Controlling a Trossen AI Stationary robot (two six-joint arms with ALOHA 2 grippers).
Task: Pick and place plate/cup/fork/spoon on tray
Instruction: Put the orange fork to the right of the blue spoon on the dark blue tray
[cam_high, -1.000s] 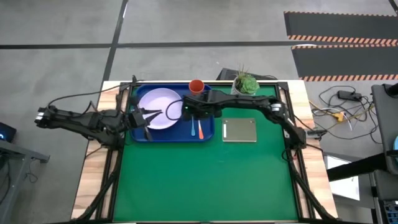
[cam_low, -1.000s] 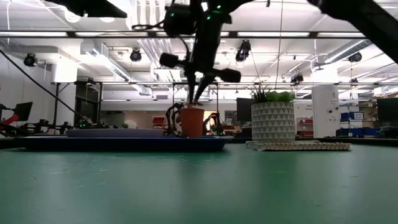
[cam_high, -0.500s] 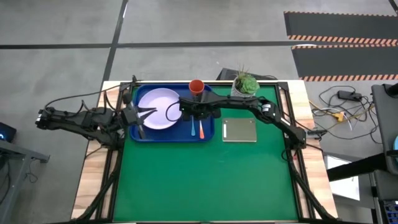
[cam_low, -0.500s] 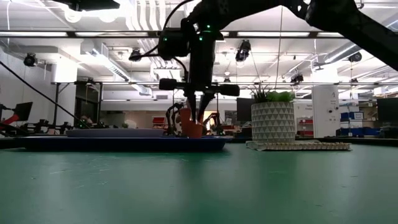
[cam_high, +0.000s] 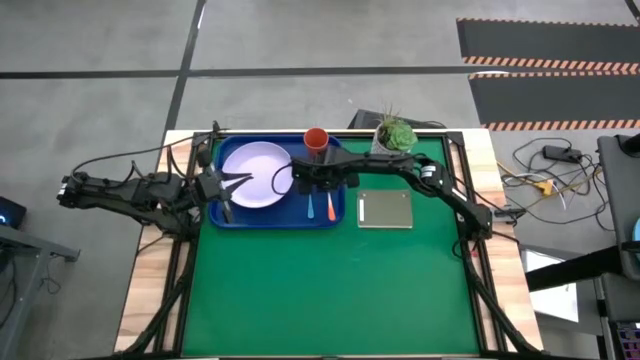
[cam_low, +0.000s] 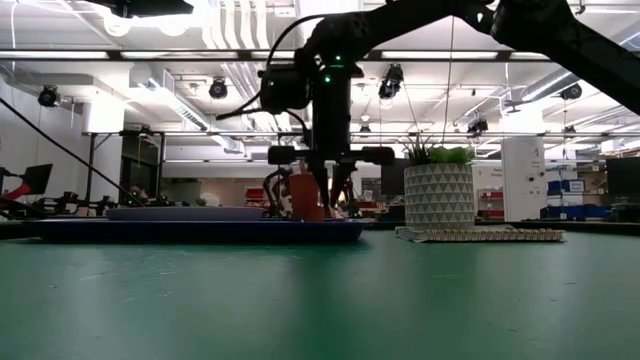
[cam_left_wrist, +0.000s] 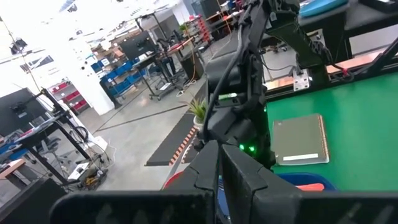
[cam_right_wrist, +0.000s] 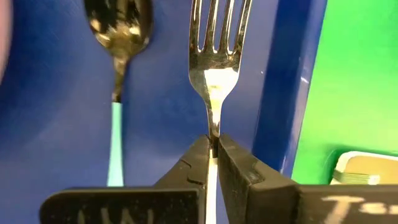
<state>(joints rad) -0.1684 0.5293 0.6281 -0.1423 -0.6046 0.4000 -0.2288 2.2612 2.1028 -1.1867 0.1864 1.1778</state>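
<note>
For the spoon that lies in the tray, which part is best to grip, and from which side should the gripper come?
Probably the light blue handle of the spoon, taken from straight above. It lies flat on the tray, slim and straight, parallel to the fork with a gap between; the fingers should close across its width.

The fork (cam_right_wrist: 214, 56) has polished, mirror-bright metal tines, and the spoon (cam_right_wrist: 118, 28) has a glossy dark metal bowl on a smooth matt light-blue handle. The tray (cam_right_wrist: 56, 124) looks like smooth, slightly shiny blue plastic. The desk (cam_high: 330, 290) wears a matt green mat edged by pale wood.
</note>
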